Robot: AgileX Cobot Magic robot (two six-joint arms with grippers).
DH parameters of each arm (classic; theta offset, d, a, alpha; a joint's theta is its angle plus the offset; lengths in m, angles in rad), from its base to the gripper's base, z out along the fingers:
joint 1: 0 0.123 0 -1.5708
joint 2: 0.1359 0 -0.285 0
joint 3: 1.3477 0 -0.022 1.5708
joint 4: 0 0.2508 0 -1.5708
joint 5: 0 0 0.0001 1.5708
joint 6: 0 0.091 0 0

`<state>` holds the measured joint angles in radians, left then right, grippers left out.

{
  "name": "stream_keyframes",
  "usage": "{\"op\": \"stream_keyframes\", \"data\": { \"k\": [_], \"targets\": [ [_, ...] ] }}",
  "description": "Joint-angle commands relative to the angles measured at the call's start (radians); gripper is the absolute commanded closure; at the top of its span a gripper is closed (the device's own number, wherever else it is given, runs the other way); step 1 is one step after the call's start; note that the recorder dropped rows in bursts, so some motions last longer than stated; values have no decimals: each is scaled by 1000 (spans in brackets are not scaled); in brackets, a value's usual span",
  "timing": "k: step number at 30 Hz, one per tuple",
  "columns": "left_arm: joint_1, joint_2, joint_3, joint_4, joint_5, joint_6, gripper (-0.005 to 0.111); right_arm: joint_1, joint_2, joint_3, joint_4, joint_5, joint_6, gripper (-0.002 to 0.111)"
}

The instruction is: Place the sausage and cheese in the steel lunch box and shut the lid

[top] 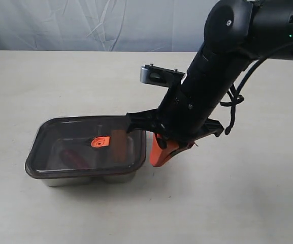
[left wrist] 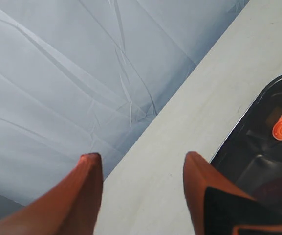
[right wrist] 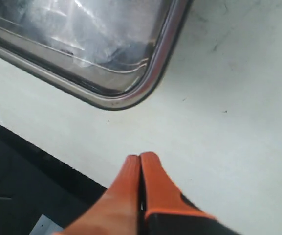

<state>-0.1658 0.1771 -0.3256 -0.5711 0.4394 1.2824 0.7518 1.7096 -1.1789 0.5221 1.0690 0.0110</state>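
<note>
— Under the lid [top: 85, 134], what's there?
— Sausage [top: 74, 157] and cheese [top: 118, 145], dim; lid sits on the box [top: 60, 181], looks closed
— Claws?
— Right claw [top: 161, 152] clenched just beside box, maybe for pressing lid; left claw [left wrist: 141, 155] released, empty

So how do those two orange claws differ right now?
The left gripper has its jaws half open; the right gripper has them pressed together. The left gripper is out of the exterior view and shows only in its own wrist camera, well above the lid. The right gripper does show in the exterior view, low beside the steel lunch box. Both are orange-tipped and hold nothing.
</note>
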Motion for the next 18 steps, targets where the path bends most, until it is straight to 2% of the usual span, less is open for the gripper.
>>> {"op": "stream_keyframes", "data": {
  "k": [1,18],
  "targets": [
    [-5,-7,-7,-17,-9,-9,58,17,41,-3,4,-12,7,109],
    [-5,-7,-7,-17,-7,-9,58,47,153,-3,44,-91,3,109]
  ]
}}
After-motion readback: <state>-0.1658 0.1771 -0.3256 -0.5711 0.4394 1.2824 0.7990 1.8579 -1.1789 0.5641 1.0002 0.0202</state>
